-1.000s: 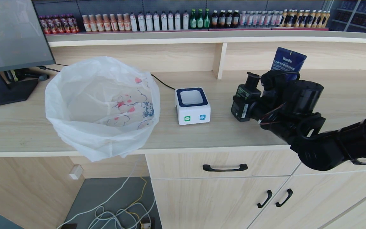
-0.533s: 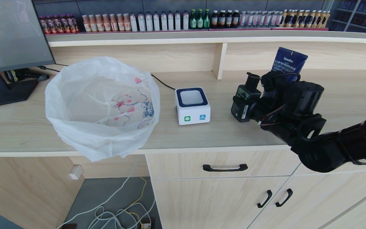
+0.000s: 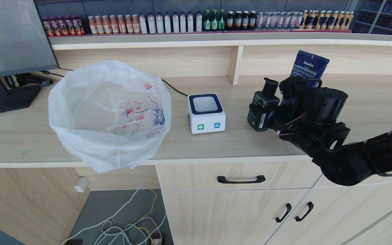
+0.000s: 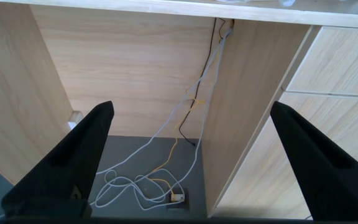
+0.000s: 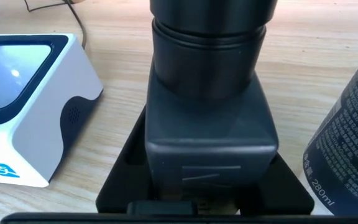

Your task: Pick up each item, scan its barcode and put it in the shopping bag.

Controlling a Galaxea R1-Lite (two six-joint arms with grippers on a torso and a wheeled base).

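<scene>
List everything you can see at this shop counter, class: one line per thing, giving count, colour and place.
shopping bag: one, translucent white, open, counter's left part
scanner: one, white with navy top, counter centre
pouch: one, dark blue, upright above the counter's right part, lower part hidden
monitor: one, dark, counter's far left
bottles: one long row, mixed colours, back shelf
drawer handles: at least four, black, cabinet fronts
cables: several, white and yellow, floor under the counter
counter: one, light wood
left gripper: one, black, open, below counter height, facing the cables
right arm: one, black, over the counter's right part
</scene>
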